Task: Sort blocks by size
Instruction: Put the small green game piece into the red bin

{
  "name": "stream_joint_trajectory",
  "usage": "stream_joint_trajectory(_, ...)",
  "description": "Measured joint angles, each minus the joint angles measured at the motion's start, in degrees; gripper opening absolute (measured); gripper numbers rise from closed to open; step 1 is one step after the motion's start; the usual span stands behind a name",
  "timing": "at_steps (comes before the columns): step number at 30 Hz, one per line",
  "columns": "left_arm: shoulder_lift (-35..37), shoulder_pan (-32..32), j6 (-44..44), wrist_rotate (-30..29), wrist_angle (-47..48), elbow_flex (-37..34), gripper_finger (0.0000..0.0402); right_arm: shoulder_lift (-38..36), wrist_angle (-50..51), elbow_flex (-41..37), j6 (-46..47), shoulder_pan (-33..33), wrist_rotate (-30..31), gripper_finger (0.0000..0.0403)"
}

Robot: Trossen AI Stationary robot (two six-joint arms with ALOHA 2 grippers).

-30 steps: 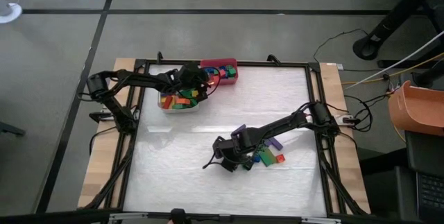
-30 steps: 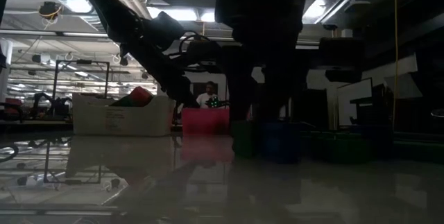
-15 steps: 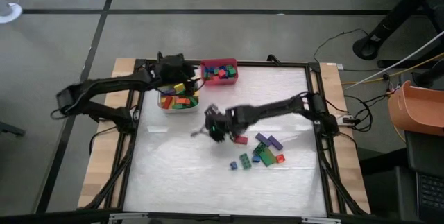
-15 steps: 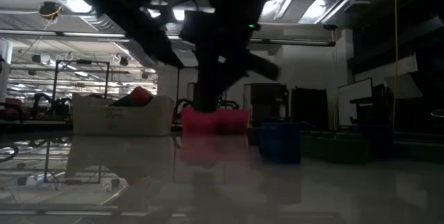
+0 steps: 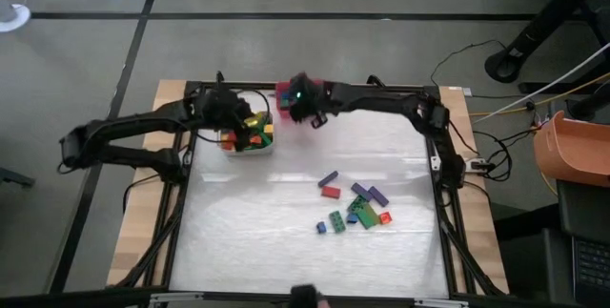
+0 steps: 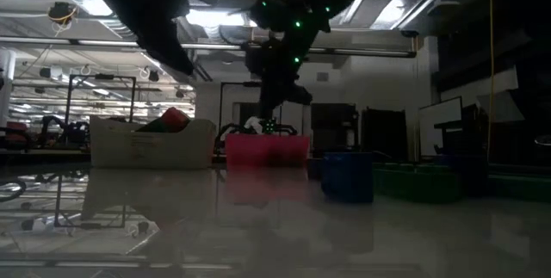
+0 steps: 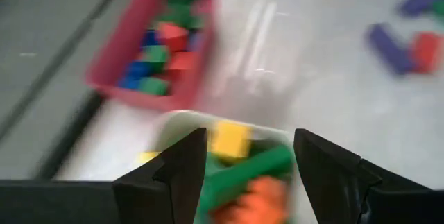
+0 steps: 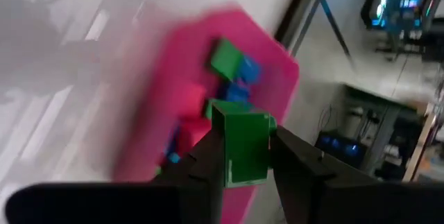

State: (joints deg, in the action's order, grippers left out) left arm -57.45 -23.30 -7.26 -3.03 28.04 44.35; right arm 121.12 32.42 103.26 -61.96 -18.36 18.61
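The blocks are small coloured studded bricks. Several loose ones point(image 5: 355, 205) lie on the table's middle right. Others fill a white bin point(image 5: 229, 144) and a red bin point(image 5: 283, 92) at the far edge. My right gripper point(image 5: 305, 108) hangs over the red bin point(image 8: 182, 92), shut on a green block point(image 8: 243, 144). My left gripper point(image 7: 246, 165) stands open above the white bin point(image 7: 182, 118), with nothing between its fingers; yellow, green and orange blocks lie below it. My right gripper pinches the green block between its two fingers, on two opposite sides point(image 8: 223, 156). The block's far end reaches out past the fingertips. The fingers slant downward toward the table's far edge. The block is lifted clear, above the red bin.
A dark frame point(image 5: 434, 170) borders the white table top. The two bins stand side by side at the far edge, left of centre. In the low view the red bin point(image 6: 265, 150) and the white bin point(image 6: 151, 144) stand behind bare table.
My right gripper has swung from the loose blocks near the table's middle up to the far edge over the red bin, carrying the green block and turning as it went. My left gripper has risen and drawn back toward the table's left, staying open.
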Motion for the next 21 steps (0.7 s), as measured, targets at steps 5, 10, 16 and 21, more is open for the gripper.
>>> stream_joint_trajectory(5,-0.42,5.41,3.39,4.60,-5.90,-4.50,0.0203,0.00,-1.30,-0.02,3.12,-4.10,-0.81,0.0105)
stream_joint_trajectory(10,-2.68,12.02,6.99,4.81,-21.38,-10.77,0.0203,0.00,-0.89,-0.02,9.18,-6.15,-3.89,0.0107)
stream_joint_trajectory(16,-7.67,18.31,7.51,4.84,-33.49,-13.15,0.0203,0.00,-0.77,-0.02,12.31,-6.08,-4.22,0.0154)
stream_joint_trajectory(21,-12.94,22.55,9.50,4.81,-41.75,-13.15,0.0203,0.00,-0.63,-0.02,12.47,-5.56,-0.12,0.0205)
